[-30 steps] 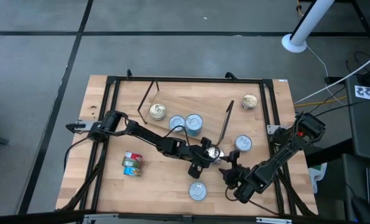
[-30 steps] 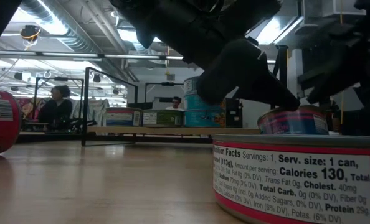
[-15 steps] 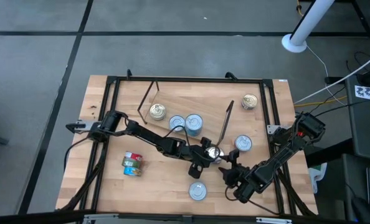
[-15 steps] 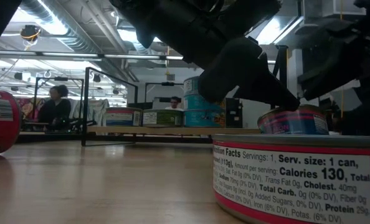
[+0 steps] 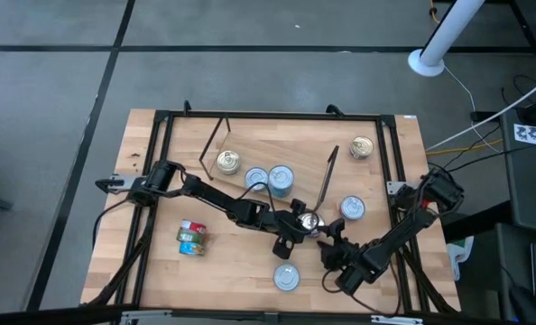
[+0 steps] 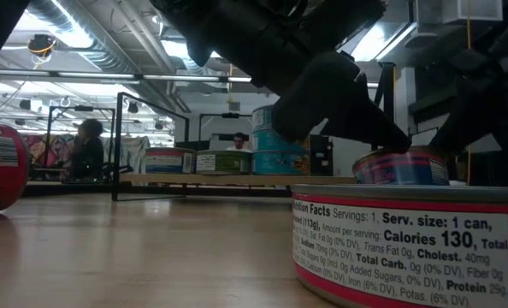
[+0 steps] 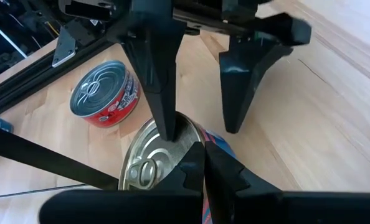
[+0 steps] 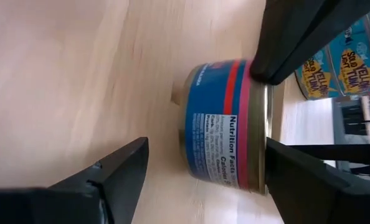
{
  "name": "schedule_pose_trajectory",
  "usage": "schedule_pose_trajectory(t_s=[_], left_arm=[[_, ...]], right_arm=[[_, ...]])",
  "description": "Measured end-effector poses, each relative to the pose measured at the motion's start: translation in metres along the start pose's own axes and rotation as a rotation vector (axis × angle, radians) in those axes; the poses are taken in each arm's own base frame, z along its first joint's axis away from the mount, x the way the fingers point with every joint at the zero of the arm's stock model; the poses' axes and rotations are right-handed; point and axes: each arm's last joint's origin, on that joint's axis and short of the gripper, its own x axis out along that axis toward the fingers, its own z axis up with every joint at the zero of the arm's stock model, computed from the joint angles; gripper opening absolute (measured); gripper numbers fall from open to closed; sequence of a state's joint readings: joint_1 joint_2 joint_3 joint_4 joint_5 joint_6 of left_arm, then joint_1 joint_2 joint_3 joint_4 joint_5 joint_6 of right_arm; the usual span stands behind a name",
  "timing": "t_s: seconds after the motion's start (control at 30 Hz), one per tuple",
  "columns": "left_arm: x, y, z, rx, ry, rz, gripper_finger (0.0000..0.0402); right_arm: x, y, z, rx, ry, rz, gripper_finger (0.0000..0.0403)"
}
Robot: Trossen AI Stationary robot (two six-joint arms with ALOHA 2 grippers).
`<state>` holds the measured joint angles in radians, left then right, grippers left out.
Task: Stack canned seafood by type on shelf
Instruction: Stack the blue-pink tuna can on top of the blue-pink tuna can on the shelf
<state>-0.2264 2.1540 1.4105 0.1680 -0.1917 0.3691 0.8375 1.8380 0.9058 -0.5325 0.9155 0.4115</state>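
The job looks less than half done. The shelf (image 5: 272, 144) carries 3 tin spots in the high view: a gold-lidded tin (image 5: 228, 162) toward its left, then 2 blue tins (image 5: 281, 178) touching each other near the middle. In the low view one blue tin (image 6: 265, 119) sits on top of another there, so at least one stack has begun. Off the shelf, tins are left on the table: a gold one (image 5: 362, 147) at the far right corner, a silver one (image 5: 352, 208) to the right of the shelf, another silver one (image 5: 287, 278) at the near edge, and a red-green one lying on its side (image 5: 192, 238) at the near left; the centre tin (image 5: 308, 221) is in the air between the 2 grippers.

The left gripper (image 5: 291, 233) has its fingers pressed together, their tips holding up the centre tin (image 7: 154, 168) by its lid edge. The right gripper (image 5: 333, 242) stands spread wide, 1 finger (image 8: 107, 174) on each side of this tin (image 8: 225, 124) and neither touching it.

That tin hangs upright in the air, lid up, pull ring showing; it is short and round, so its axis runs vertically. My guess is that the right gripper is about to close on its sides.
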Motion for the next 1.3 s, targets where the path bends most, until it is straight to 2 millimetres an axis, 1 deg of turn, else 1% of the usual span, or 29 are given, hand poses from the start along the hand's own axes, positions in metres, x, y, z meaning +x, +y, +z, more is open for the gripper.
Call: schedule_pose_trajectory(t_s=[0.23,0.47,0.6,0.7,0.9,0.97,1.07,1.13,1.23,1.3], left_arm=[[0.000,0.000,0.000,-0.005,0.000,0.001,0.0000],[0.000,0.000,0.000,-0.046,0.000,0.001,0.0000],[0.000,0.000,0.000,-0.049,0.000,0.001,0.0000],[0.000,0.000,0.000,-0.049,0.000,0.001,0.0000],[0.000,0.001,0.001,-0.049,-0.005,0.013,0.0000],[0.000,0.001,0.001,-0.042,-0.006,0.016,0.0003],[-0.002,-0.001,0.003,-0.030,-0.006,0.020,0.0017],[-0.003,-0.003,0.004,-0.038,0.001,0.037,0.0035],[-0.006,-0.006,0.007,-0.065,0.019,0.095,0.0073],[-0.007,-0.009,0.008,-0.048,0.024,0.115,0.0103]], right_arm=[[0.009,0.004,-0.002,-0.018,-0.003,-0.079,0.0298],[0.018,-0.003,-0.001,-0.001,0.017,-0.116,0.0298],[0.025,-0.007,0.000,0.020,0.055,-0.089,0.0295],[0.027,-0.008,0.000,0.026,0.069,-0.069,0.0274],[0.027,-0.008,0.000,0.025,0.068,-0.067,0.0193],[0.026,-0.008,0.000,0.023,0.067,-0.066,0.0176],[0.025,-0.009,0.001,0.028,0.065,-0.062,0.0176],[0.025,-0.010,0.002,0.034,0.064,-0.058,0.0176],[0.024,-0.010,0.004,0.045,0.063,-0.052,0.0187],[0.024,-0.010,0.004,0.051,0.063,-0.049,0.0196]])
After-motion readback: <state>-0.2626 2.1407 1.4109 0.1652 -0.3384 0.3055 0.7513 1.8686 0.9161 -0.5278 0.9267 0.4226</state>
